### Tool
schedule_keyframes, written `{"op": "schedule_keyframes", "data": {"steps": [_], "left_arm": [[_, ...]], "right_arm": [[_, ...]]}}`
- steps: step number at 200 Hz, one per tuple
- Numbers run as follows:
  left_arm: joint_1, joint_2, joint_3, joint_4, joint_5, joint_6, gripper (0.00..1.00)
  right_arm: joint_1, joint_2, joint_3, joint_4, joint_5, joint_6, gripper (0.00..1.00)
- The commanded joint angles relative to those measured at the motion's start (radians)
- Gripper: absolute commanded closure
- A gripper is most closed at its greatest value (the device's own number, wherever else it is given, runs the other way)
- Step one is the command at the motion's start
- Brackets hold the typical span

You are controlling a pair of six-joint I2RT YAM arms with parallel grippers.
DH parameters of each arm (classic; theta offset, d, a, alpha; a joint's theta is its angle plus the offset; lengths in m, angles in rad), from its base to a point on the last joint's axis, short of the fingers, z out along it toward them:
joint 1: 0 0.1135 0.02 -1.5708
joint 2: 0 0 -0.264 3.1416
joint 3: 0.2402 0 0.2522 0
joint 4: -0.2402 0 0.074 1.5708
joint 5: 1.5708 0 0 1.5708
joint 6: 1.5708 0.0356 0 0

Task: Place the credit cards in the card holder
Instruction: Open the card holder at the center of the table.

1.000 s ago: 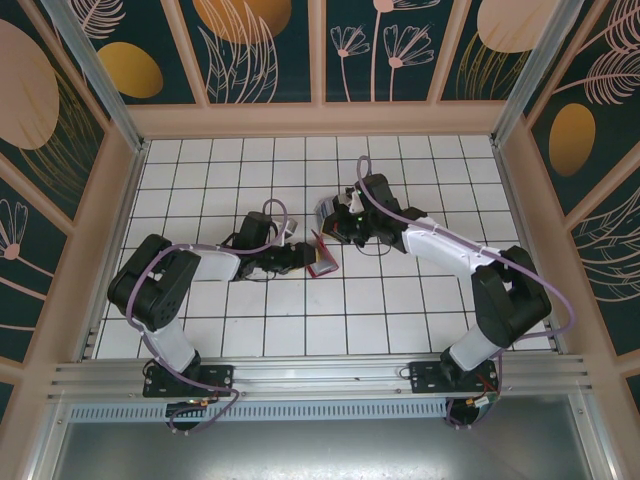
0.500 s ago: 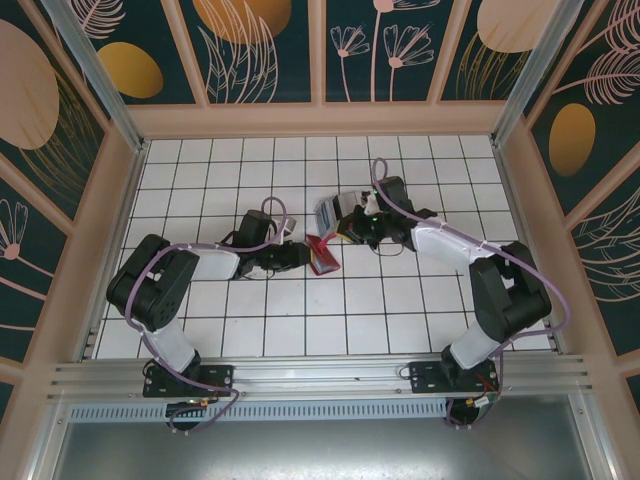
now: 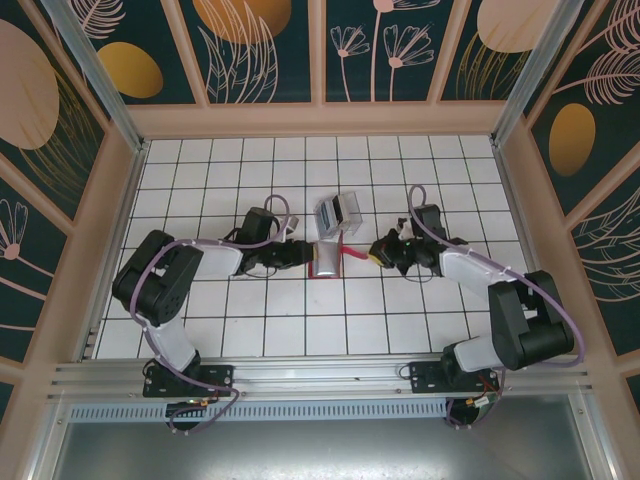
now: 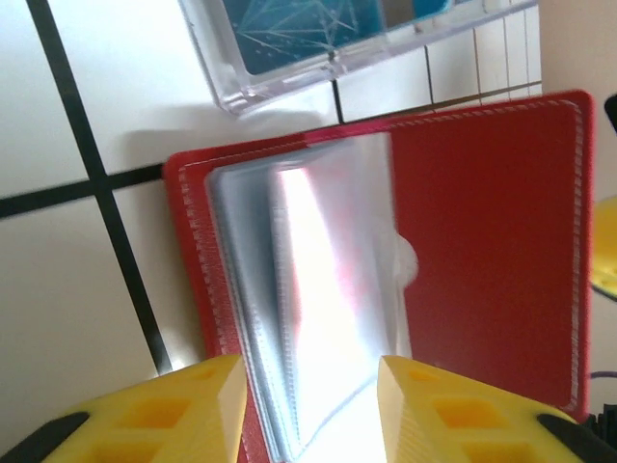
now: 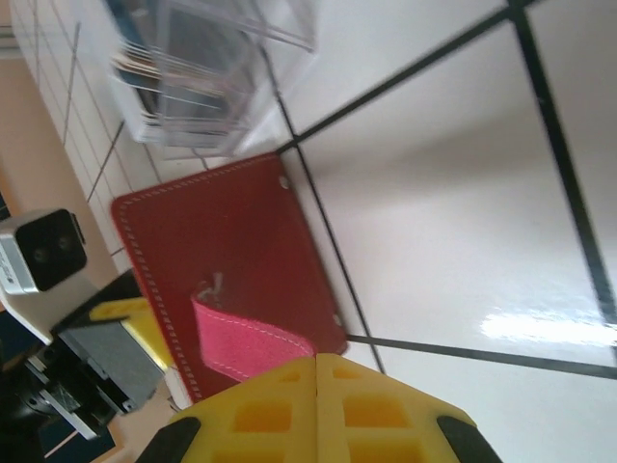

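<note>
The red card holder (image 3: 328, 262) lies partly open on the tiles, its clear pockets (image 4: 328, 270) fanned over the left half beside the bare red cover (image 4: 492, 241). My left gripper (image 3: 305, 255) reaches in from the left; in the left wrist view, the left gripper (image 4: 310, 410) has its yellow fingers partway closed against the near edge of the pocket stack. Teal credit cards (image 4: 308, 19) sit in a clear box (image 3: 337, 212) just behind the holder. My right gripper (image 3: 376, 252) is shut to the holder's right; its fingertips (image 5: 289, 405) hold the end of the pink strap (image 5: 246, 342).
The clear box (image 5: 207, 68) stands against the holder's far edge. Wooden walls and metal posts ring the tiled floor (image 3: 430, 300). The left arm's camera block (image 5: 43, 251) shows beyond the holder (image 5: 231, 251) in the right wrist view.
The holder went from standing tilted to partly open, its right cover still standing up. My right gripper drew away to the right and nearer. The left jaws narrowed around the pockets.
</note>
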Motion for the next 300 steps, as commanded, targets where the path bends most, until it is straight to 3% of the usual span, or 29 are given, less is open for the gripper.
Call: {"op": "schedule_keyframes", "data": {"steps": [1,35,74,118,146,183,220,235,293,300], "left_arm": [[0.005,0.043,0.033,0.043,0.033,-0.007,0.64],[0.005,0.047,0.046,0.031,0.046,0.008,0.74],[0.005,0.023,0.046,-0.035,-0.013,0.038,0.61],[0.005,0.0,0.117,-0.272,-0.181,0.185,0.66],[0.005,-0.001,0.106,-0.244,-0.121,0.182,0.58],[0.005,0.041,0.086,-0.16,-0.057,0.114,0.58],[0.004,0.049,0.095,-0.112,0.005,0.09,0.58],[0.003,0.076,0.115,-0.119,0.033,0.089,0.61],[0.003,0.094,0.131,-0.119,0.092,0.076,1.0],[0.003,0.079,0.128,-0.115,0.091,0.073,1.0]], "right_arm": [[-0.019,-0.023,-0.058,0.046,-0.029,0.027,1.0],[-0.065,-0.024,-0.074,-0.003,0.002,-0.027,1.0],[-0.095,-0.011,-0.093,-0.029,0.034,-0.083,1.0],[-0.098,0.007,-0.092,-0.042,0.056,-0.138,1.0],[-0.097,0.005,-0.074,-0.098,0.131,-0.206,1.0],[-0.099,0.068,-0.056,-0.136,0.195,-0.28,1.0],[-0.096,0.083,-0.041,-0.108,0.163,-0.289,1.0],[-0.095,0.087,-0.034,-0.103,0.157,-0.292,1.0],[-0.088,0.095,-0.018,-0.061,0.147,-0.289,1.0],[-0.086,0.097,-0.014,-0.058,0.142,-0.289,1.0]]}}
